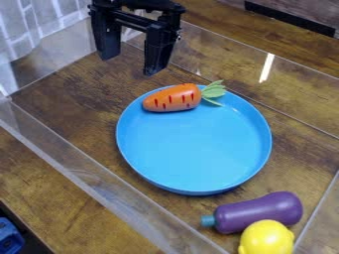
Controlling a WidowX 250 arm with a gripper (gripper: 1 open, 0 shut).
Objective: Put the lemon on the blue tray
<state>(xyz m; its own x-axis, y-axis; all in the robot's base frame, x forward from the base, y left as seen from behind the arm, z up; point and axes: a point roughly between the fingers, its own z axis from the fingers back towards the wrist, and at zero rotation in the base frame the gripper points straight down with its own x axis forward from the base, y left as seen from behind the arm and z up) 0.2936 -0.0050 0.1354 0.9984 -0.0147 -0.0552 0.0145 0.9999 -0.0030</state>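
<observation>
The lemon (267, 239) is a glossy yellow oval at the bottom edge of the camera view, lying on the wooden table just below the purple eggplant. The blue tray (185, 159) is a large round dish in the middle of the view. An orange carrot (173, 98) with green leaves rests on its upper rim. My gripper (134, 56) hangs at the top left, above and behind the tray, far from the lemon. Its black fingers (158, 55) stand apart, open, with nothing between them.
The purple eggplant (260, 211) lies between the tray and the lemon. Clear plastic walls (79, 164) border the wooden work surface on the left and front. A white grid panel (27, 30) stands at the top left.
</observation>
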